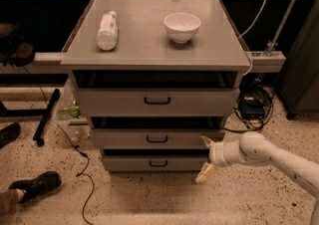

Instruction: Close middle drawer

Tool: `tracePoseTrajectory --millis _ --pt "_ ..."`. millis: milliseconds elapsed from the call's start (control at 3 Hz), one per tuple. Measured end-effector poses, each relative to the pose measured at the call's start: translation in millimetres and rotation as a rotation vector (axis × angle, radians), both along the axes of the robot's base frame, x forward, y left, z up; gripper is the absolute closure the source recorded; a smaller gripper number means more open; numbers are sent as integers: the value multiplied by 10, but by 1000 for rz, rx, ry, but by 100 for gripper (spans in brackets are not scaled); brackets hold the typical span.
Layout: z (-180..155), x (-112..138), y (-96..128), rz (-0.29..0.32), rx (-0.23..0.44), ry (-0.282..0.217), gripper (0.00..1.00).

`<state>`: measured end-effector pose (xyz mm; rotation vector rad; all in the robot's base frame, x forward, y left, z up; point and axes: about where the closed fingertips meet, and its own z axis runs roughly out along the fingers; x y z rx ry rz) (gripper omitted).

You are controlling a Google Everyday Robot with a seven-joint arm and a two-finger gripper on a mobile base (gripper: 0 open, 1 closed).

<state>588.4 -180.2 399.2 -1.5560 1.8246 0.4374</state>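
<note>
The middle drawer is a grey metal front with a small dark centre handle, second of three in the cabinet. It sits pushed in close to the cabinet, with a narrow dark gap showing above its front. My gripper is at the drawer front's right end, low down, on a white arm coming from the lower right. Its fingers are open; the upper fingertip touches or nearly touches the drawer front's lower right corner, and the lower one points down toward the floor.
The top drawer stands slightly out. The bottom drawer is in. A plastic bottle and a white bowl lie on the cabinet top. Cables and a person's shoe are on the floor at left.
</note>
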Motion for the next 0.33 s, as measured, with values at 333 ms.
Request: tracePoseTrajectory --millis 333 --pt "0 0 0 0 0 0 0"
